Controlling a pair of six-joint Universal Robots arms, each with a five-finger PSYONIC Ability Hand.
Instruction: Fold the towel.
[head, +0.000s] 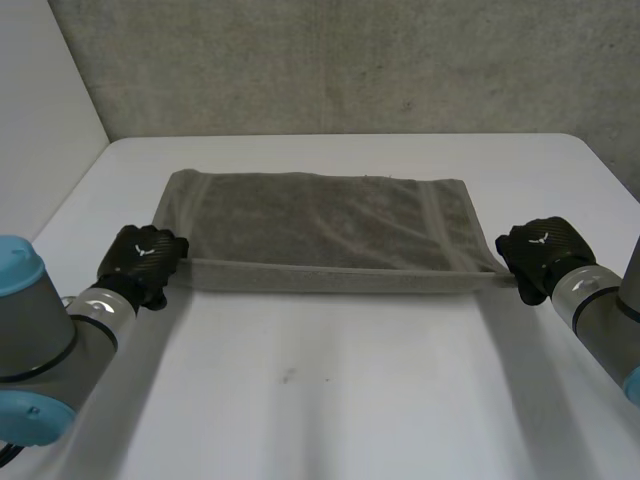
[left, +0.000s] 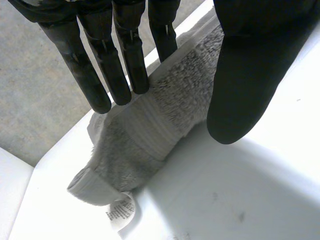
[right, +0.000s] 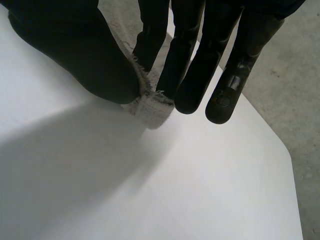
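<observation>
Flat towel (head: 320, 225), table (head: 320, 400) under it. Left hand (head: 145, 258) pinches towel's near left corner. Right hand (head: 535, 255) pinches only tip of near right corner. Such thin hold may slip during lift, making fold crooked.

The towel (head: 320, 225) is showing grey terry cloth, rough and fuzzy, with a flatter woven band (left: 147, 129) and a thin printed label (left: 120, 212). The table (head: 330, 400) is looking smooth, white and matt. The left hand (head: 145, 258) and right hand (head: 535, 255) are showing black, slightly glossy backs; the wall (head: 350, 60) is looking rough.
</observation>
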